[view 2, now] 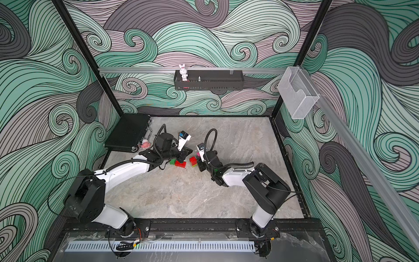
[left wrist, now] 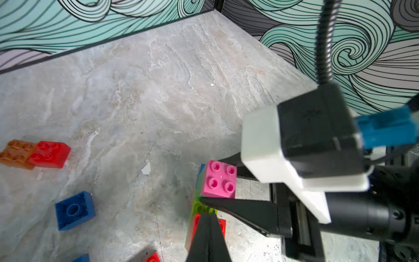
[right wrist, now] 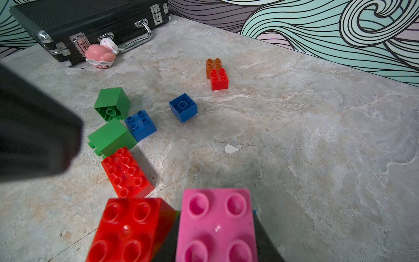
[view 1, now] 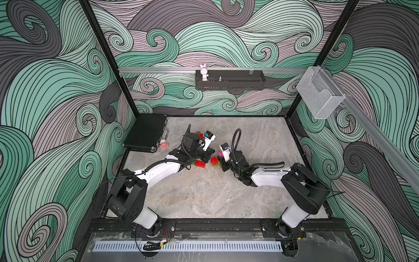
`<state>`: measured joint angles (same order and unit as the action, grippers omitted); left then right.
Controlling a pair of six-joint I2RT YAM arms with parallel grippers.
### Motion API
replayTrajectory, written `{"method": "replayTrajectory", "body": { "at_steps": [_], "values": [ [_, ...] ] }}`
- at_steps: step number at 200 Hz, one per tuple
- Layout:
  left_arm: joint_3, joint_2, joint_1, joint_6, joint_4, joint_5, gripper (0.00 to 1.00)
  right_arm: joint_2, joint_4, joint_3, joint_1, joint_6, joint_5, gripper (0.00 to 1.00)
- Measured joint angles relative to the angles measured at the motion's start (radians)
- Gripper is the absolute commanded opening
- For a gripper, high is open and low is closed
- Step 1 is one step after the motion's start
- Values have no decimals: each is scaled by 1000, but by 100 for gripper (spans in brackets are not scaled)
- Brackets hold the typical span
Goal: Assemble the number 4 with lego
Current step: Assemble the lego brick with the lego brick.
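Note:
My right gripper (left wrist: 210, 181) is shut on a pink brick (right wrist: 216, 224), the top of a small lego stack with lime (left wrist: 199, 207) and blue beneath. A red brick (right wrist: 129, 229) is joined alongside it. My left gripper (left wrist: 207, 214) is shut and empty, its tip moving in the air, higher than the stack. Loose lego lies beyond: a long red brick (right wrist: 125, 172), two green bricks (right wrist: 111, 137), two blue ones (right wrist: 183, 107), and an orange brick (right wrist: 213, 64) joined to a red one (right wrist: 218, 79). In both top views the grippers meet mid-table (view 1: 214, 160).
A black case (view 1: 146, 132) lies at the back left with a pink-and-white toy figure (right wrist: 102, 53) against it. A black shelf (view 1: 230, 82) with a rabbit figure (view 1: 204, 72) hangs on the back wall. A clear holder (view 1: 319, 95) hangs at the right.

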<state>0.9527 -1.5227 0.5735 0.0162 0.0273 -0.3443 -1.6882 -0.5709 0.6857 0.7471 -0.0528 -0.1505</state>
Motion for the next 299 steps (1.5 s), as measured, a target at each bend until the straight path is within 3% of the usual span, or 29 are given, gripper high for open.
{"method": "replayTrajectory", "body": {
  "at_steps": [69, 181, 299],
  "values": [
    [-5, -108, 18, 5, 16, -21, 0, 0, -1, 0, 0, 0, 0, 0],
    [-55, -5, 18, -8, 45, -18, 0, 0, -2, 1, 1, 0, -2, 0],
    [-142, -26, 18, -1, 137, 15, 0, 1, 1, 2, 2, 7, 0, 0]
  ]
}}
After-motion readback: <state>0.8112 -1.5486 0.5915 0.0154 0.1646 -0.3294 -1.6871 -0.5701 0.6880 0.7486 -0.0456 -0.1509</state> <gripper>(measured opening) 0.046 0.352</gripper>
